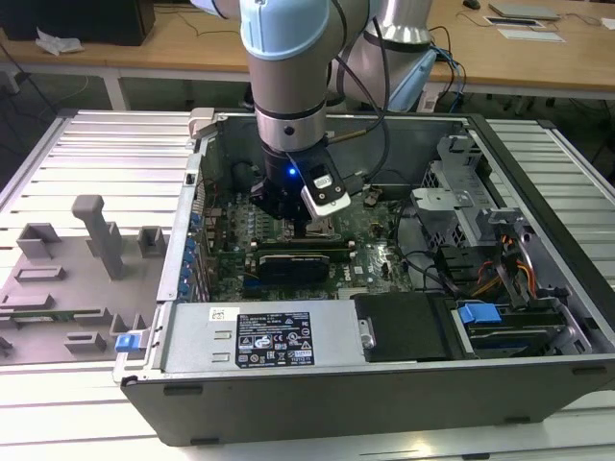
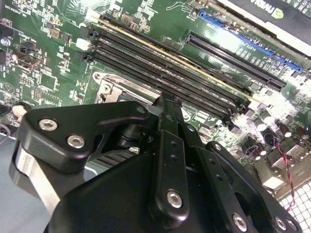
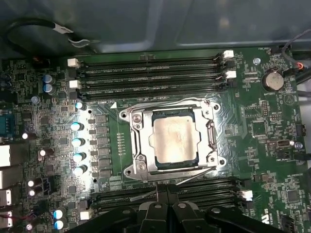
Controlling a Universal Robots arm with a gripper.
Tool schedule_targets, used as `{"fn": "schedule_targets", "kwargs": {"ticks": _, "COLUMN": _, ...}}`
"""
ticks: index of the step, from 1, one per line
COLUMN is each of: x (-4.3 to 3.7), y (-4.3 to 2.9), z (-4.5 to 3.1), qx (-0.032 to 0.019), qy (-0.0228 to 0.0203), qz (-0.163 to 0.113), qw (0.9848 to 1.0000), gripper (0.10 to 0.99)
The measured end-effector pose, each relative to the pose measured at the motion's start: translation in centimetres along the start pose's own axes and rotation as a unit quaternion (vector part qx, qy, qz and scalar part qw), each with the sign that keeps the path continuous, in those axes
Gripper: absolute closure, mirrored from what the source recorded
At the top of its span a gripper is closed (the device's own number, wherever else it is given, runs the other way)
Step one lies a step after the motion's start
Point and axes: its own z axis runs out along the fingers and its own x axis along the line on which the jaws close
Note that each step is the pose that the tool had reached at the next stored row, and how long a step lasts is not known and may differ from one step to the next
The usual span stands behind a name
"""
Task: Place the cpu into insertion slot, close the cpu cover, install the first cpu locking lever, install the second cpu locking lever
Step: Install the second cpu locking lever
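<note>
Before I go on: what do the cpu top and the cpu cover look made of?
The cpu top looks like bare metal, pale silver-grey with a dull brushed sheen and soft glare. The cpu cover around it looks like thin stamped steel, brighter, with sharp highlights on its edges; it could be plated, but I cannot tell.

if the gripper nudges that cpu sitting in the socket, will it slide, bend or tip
The cpu looks like a rigid flat metal-topped square, so bending seems unlikely. It sits low inside the cpu cover, which frames its edges, so it should hardly slide or tip. Its smooth, glinting top probably gives the gripper little grip.
</note>
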Motion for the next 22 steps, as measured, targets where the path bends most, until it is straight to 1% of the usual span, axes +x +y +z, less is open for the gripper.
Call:
{"fn": "schedule_targets", "kwargs": {"ticks": 3, "x": 0.01, "y": -0.01, "z": -0.01, "qx": -0.0004, "qy": 0.0001, "qz": 0.0, "qw": 1.0, "gripper": 0.98}}
{"fn": "schedule_targets", "kwargs": {"ticks": 4, "x": 0.03, "y": -0.02, "z": -0.01, "qx": -0.0014, "qy": 0.0002, "qz": 0.0, "qw": 1.0, "gripper": 0.98}}
{"fn": "schedule_targets", "kwargs": {"ticks": 5, "x": 0.05, "y": -0.06, "z": 0.02, "qx": -0.0063, "qy": 0.0006, "qz": 0.001, "qw": 1.0, "gripper": 0.98}}
{"fn": "schedule_targets", "kwargs": {"ticks": 6, "x": 0.11, "y": -0.09, "z": 0.04, "qx": -0.0099, "qy": 0.0008, "qz": 0.001, "qw": 0.9999, "gripper": 0.98}}
{"fn": "schedule_targets", "kwargs": {"ticks": 7, "x": 0.28, "y": -0.25, "z": 0.07, "qx": -0.0177, "qy": 0.0014, "qz": 0.002, "qw": 0.9998, "gripper": 0.98}}
{"fn": "schedule_targets", "kwargs": {"ticks": 9, "x": 0.33, "y": -0.49, "z": 0.11, "qx": -0.0283, "qy": 0.0022, "qz": 0.003, "qw": 0.9996, "gripper": 0.98}}
{"fn": "schedule_targets", "kwargs": {"ticks": 10, "x": 0.33, "y": -0.64, "z": 0.13, "qx": -0.0353, "qy": 0.0028, "qz": 0.004, "qw": 0.9994, "gripper": 0.98}}
{"fn": "schedule_targets", "kwargs": {"ticks": 11, "x": 0.33, "y": -0.75, "z": 0.14, "qx": -0.0401, "qy": 0.0033, "qz": 0.004, "qw": 0.9992, "gripper": 0.98}}
{"fn": "schedule_targets", "kwargs": {"ticks": 12, "x": 0.33, "y": -1.05, "z": 0.17, "qx": -0.0509, "qy": 0.0042, "qz": 0.005, "qw": 0.9987, "gripper": 0.98}}
{"fn": "schedule_targets", "kwargs": {"ticks": 13, "x": 0.38, "y": -1.43, "z": 0.27, "qx": -0.0572, "qy": 0.0047, "qz": 0.006, "qw": 0.9983, "gripper": 0.98}}
{"fn": "schedule_targets", "kwargs": {"ticks": 16, "x": 0.43, "y": -1.89, "z": 0.36, "qx": -0.0608, "qy": 0.005, "qz": 0.006, "qw": 0.9981, "gripper": 0.98}}
{"fn": "schedule_targets", "kwargs": {"ticks": 17, "x": 0.47, "y": -2.0, "z": 0.42, "qx": -0.0628, "qy": 0.0052, "qz": 0.007, "qw": 0.998, "gripper": 0.98}}
{"fn": "schedule_targets", "kwargs": {"ticks": 18, "x": 0.58, "y": -2.16, "z": 0.5, "qx": -0.0667, "qy": 0.0055, "qz": 0.007, "qw": 0.9977, "gripper": 0.98}}
{"fn": "schedule_targets", "kwargs": {"ticks": 20, "x": 0.82, "y": -2.31, "z": 0.63, "qx": -0.0709, "qy": 0.0059, "qz": 0.007, "qw": 0.9974, "gripper": 0.98}}
{"fn": "schedule_targets", "kwargs": {"ticks": 22, "x": 1.22, "y": -2.41, "z": 0.76, "qx": -0.0721, "qy": 0.006, "qz": 0.008, "qw": 0.9974, "gripper": 0.98}}
